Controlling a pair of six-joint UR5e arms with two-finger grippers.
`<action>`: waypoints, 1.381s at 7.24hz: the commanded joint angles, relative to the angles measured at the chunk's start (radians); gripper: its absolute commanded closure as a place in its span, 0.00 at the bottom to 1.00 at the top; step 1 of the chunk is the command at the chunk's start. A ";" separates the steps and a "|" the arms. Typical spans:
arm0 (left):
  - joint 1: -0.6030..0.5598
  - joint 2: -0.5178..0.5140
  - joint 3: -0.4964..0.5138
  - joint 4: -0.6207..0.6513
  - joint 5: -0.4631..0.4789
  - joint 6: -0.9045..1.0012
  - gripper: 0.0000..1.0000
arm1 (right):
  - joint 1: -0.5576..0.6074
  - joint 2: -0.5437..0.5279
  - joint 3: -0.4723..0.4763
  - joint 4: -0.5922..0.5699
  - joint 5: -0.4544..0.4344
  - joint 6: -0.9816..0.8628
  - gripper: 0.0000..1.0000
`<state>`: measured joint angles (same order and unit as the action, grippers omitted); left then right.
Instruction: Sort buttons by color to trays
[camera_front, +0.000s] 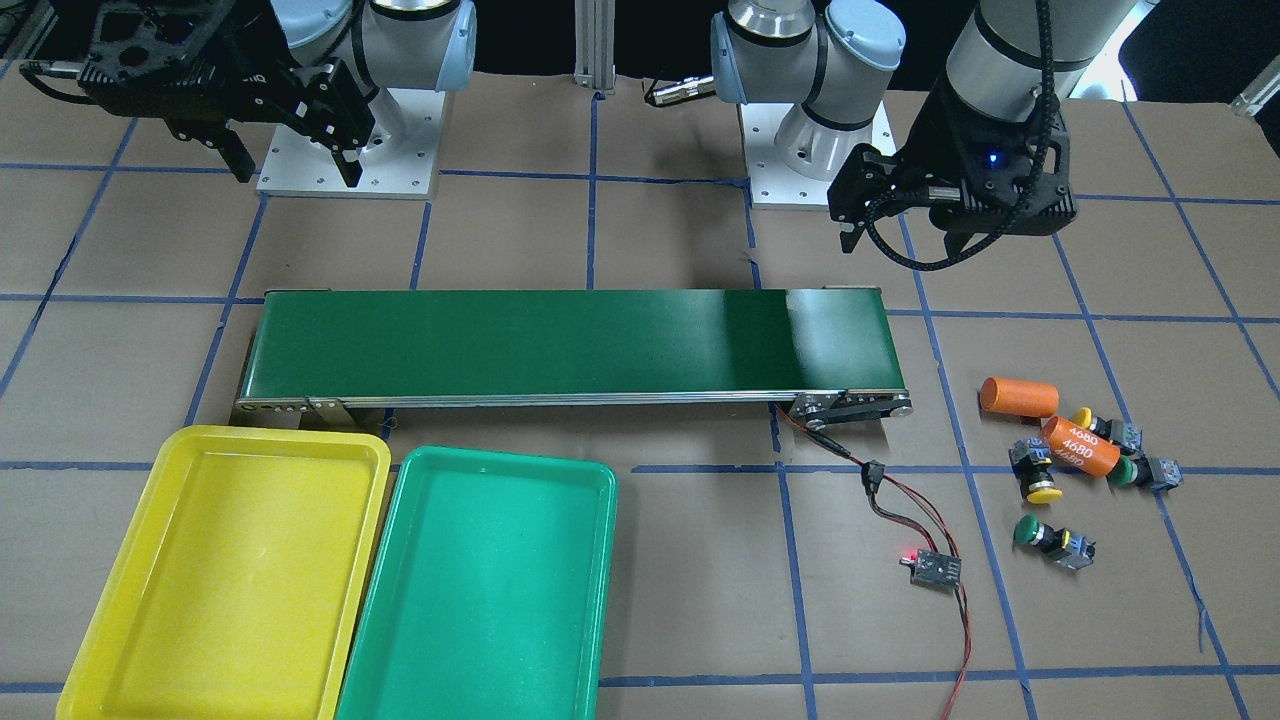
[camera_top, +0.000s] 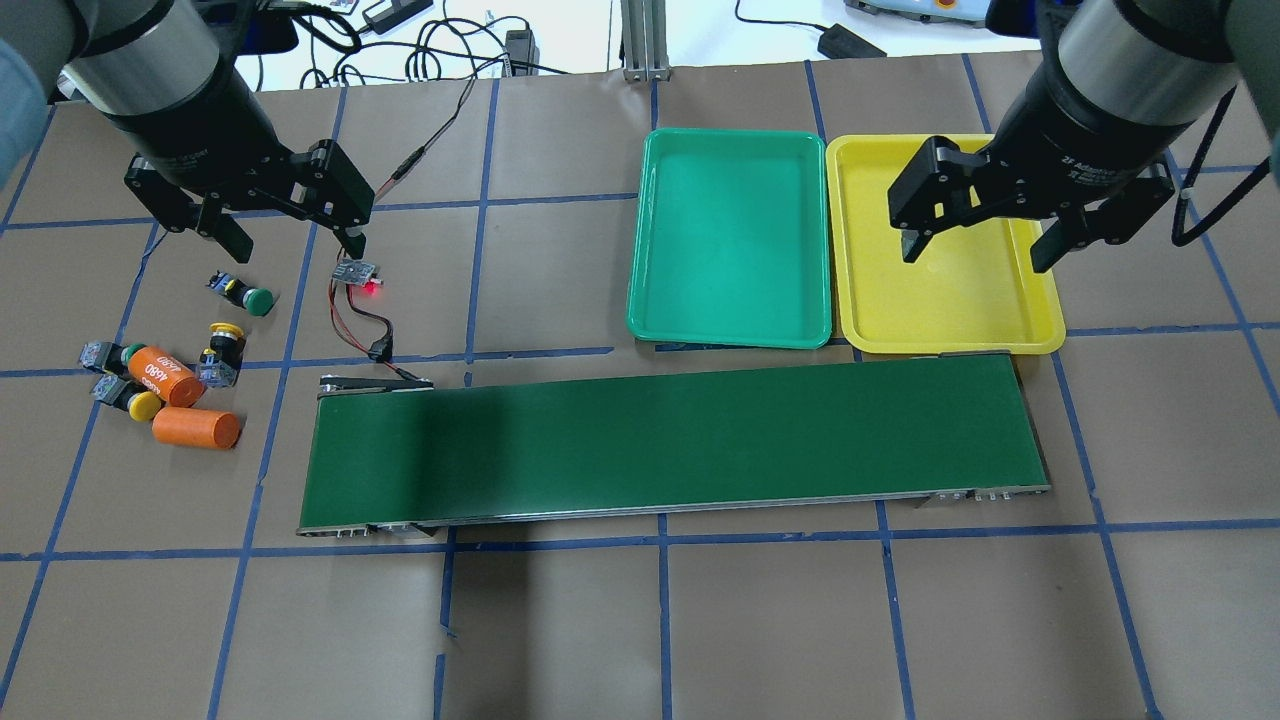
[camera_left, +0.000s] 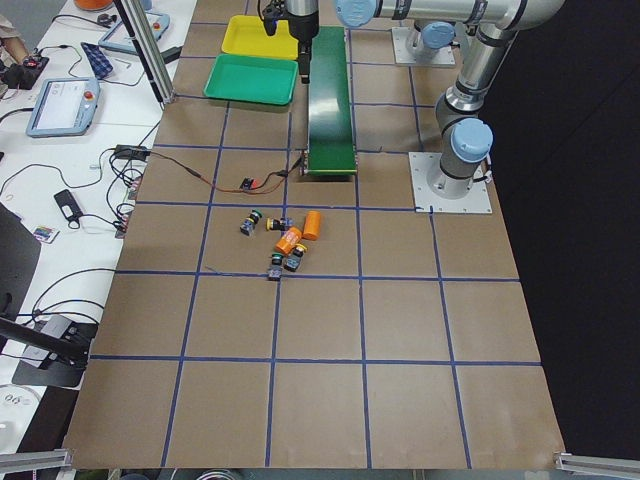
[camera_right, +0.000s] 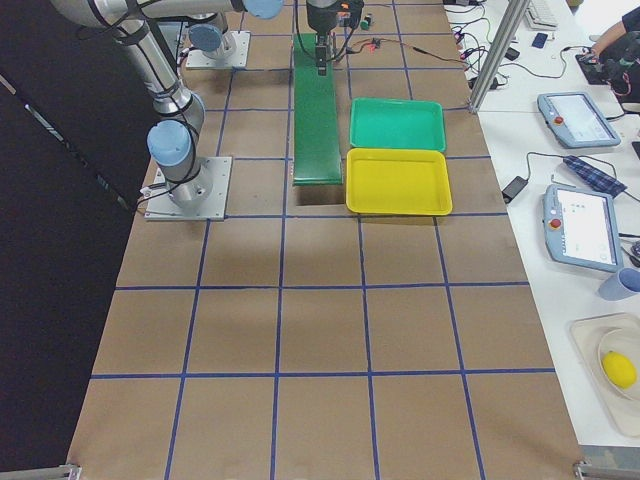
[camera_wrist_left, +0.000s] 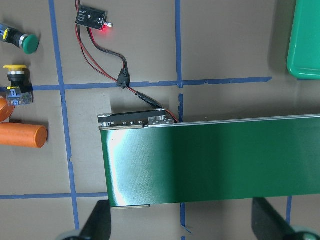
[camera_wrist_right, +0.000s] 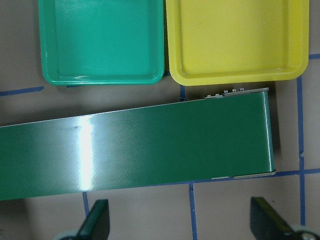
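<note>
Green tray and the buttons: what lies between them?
In the overhead view, a small circuit board with a red light and its red-black wires; otherwise bare table.

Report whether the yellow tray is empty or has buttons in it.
Empty: the yellow tray shows only bare plastic inside, in both the front-facing and right wrist views.

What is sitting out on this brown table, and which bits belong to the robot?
yellow buttons: two, yellow caps, clustered past one end of the belt
green buttons: two, green caps, same cluster
cylinders: two, orange, among the buttons
belt: one, dark green, mid-table
yellow tray: one, empty, beside the belt's other end
green tray: one, empty, next to the yellow tray
circuit board: one, black, red light, wired to the belt
table: one, brown, blue grid
left pincer: black, open, raised near the buttons
right pincer: black, open, raised near the trays
</note>
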<state>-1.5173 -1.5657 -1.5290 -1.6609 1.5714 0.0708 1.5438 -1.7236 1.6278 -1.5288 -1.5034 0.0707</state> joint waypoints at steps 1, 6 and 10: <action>0.000 -0.004 0.000 0.004 0.001 0.000 0.00 | -0.005 0.002 0.007 -0.055 -0.011 -0.078 0.00; 0.055 -0.097 0.010 0.088 0.012 0.118 0.00 | -0.005 -0.001 0.047 -0.059 -0.024 -0.089 0.00; 0.329 -0.267 -0.022 0.216 0.015 0.641 0.00 | -0.005 -0.002 0.047 -0.056 -0.026 -0.088 0.00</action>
<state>-1.2614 -1.7894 -1.5431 -1.4627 1.5739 0.5426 1.5386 -1.7257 1.6757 -1.5843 -1.5293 -0.0175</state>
